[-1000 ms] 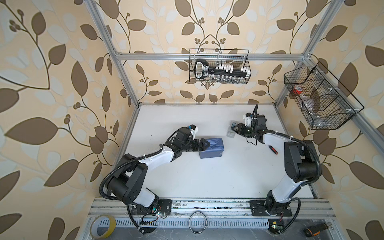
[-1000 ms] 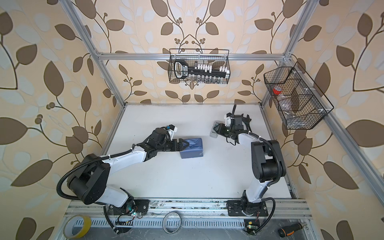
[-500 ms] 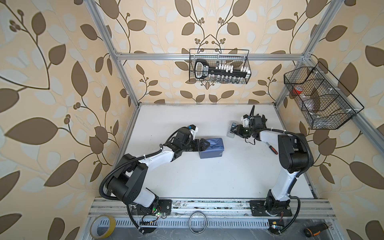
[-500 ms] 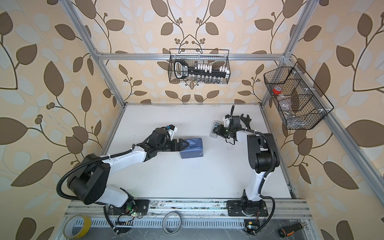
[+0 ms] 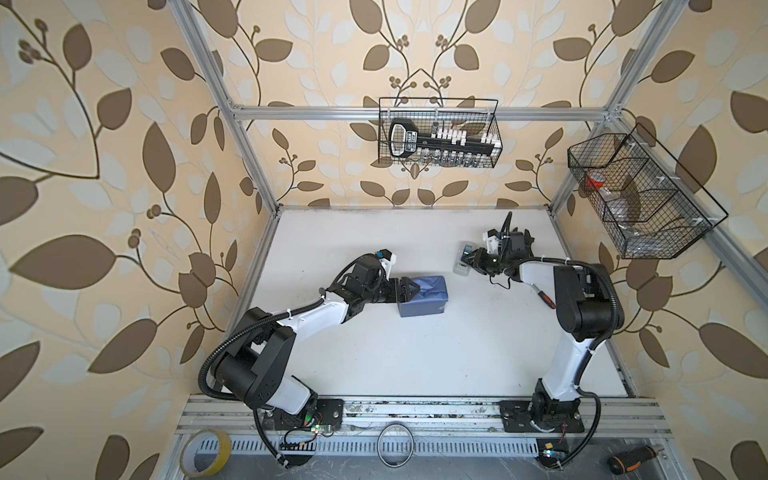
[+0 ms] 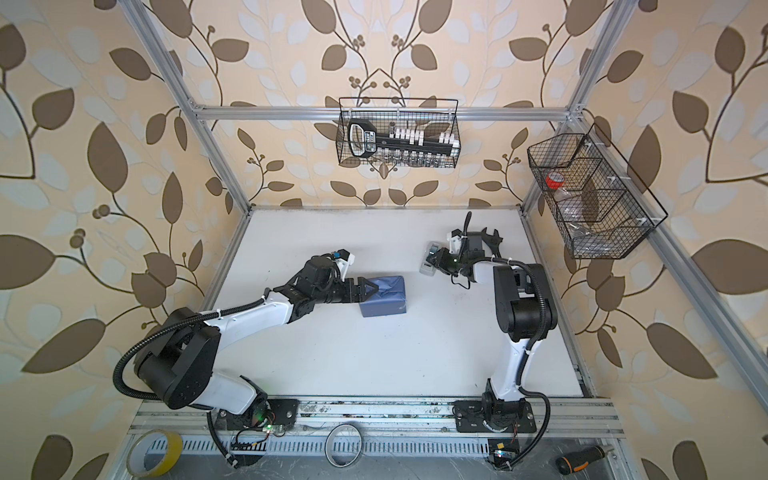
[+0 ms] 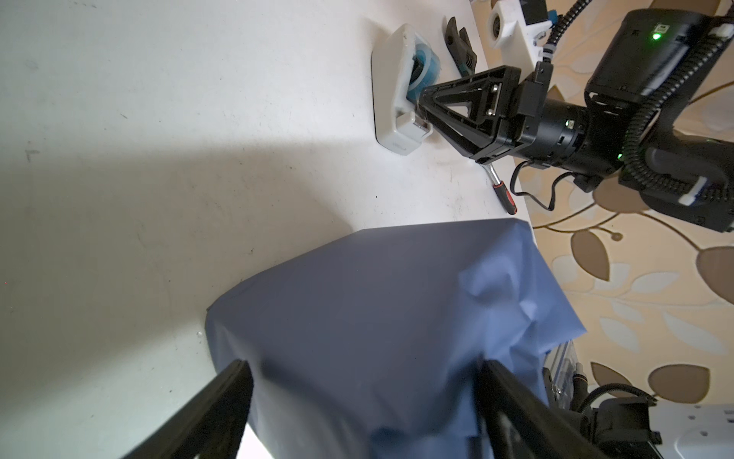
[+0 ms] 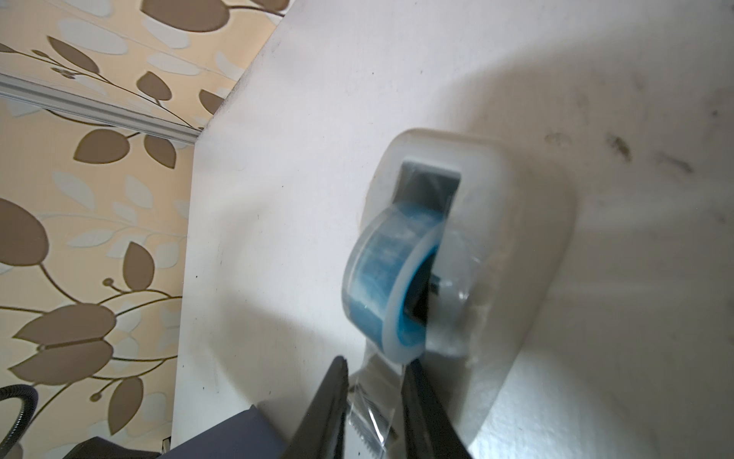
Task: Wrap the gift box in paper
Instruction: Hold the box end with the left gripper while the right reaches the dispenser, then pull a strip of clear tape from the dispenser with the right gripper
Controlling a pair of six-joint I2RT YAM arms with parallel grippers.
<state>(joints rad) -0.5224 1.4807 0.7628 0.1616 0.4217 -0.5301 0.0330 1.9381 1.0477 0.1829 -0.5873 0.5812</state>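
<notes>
So the paper is already folded round the box, which is totally hidden inside. The bundle sits in the middle of the bench. The left end effector is on the bundle's left end, jaws spread wide and clamped against the paper on both sides. The right end effector is well apart from it, over at the dispenser near the back right. Its jaws are slightly apart with a clear tape strip in the gap, not pinched.

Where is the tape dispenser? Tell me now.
In both top views, the tape dispenser sits back right on the table, at the right gripper's tips, right of the paper.
</notes>
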